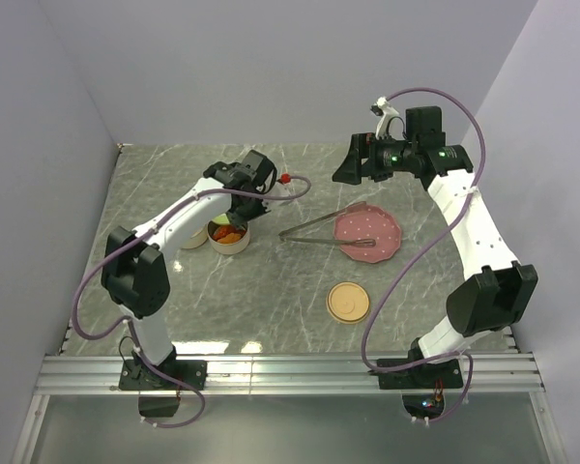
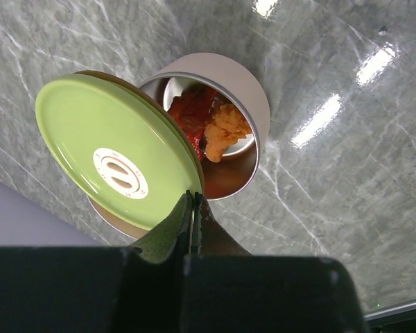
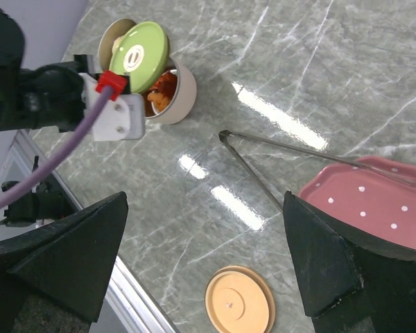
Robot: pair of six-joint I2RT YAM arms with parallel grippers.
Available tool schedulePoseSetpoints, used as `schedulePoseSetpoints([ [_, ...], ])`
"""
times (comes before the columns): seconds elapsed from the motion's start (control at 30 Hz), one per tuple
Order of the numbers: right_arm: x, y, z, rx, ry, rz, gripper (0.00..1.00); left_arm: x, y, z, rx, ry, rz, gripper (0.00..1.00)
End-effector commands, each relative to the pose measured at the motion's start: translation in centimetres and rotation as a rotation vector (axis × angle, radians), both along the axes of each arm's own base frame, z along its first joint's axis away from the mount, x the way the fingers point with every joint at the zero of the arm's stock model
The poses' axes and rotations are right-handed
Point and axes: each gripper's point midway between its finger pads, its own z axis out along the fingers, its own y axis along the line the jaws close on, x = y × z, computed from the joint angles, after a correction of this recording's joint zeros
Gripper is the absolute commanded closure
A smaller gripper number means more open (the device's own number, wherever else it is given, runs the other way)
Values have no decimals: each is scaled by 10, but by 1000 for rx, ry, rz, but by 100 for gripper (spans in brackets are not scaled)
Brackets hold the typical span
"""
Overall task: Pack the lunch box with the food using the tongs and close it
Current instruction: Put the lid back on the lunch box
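The lunch box (image 2: 246, 83), a round pale tin, stands on the marble table with the red-orange and beige food (image 2: 211, 125) inside it. My left gripper (image 2: 194, 196) is shut on the rim of a green round lid (image 2: 104, 146), held tilted over the box's left side. From above, that gripper (image 1: 240, 208) hovers just over the lunch box (image 1: 234, 246). The silver tongs (image 1: 314, 224) lie on the table, their tips resting on the pink dotted plate (image 1: 382, 224). My right gripper (image 3: 206, 198) hangs open, high above the table with nothing between its fingers.
A second pale round container (image 1: 193, 238) stands just left of the lunch box. A tan round lid (image 1: 349, 302) lies flat near the front, below the plate. In the right wrist view the tongs (image 3: 253, 170) stretch from mid-table to the plate (image 3: 374, 208).
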Motion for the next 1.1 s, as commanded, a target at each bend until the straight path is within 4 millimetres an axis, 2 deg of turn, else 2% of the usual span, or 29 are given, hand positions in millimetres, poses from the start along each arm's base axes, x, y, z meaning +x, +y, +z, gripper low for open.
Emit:
schedulePoseSetpoints([
  [0.0,-10,-2,15,12,-39,16,0,2,4,7,39,-26,-12,100],
  [0.2,-11,-1,15,20,-37,20,0,-15,11,-23,74,50,-8,100],
  [0.3,-11,-2,15,18,-40,21,0,-18,11,-32,82,69,-7,100],
  [0.8,-12,-3,15,18,-35,19,0,-16,-1,-50,58,110,-15,100],
  [1.07,-11,-6,14,16,-30,16,0,-33,3,-56,70,170,-27,100],
])
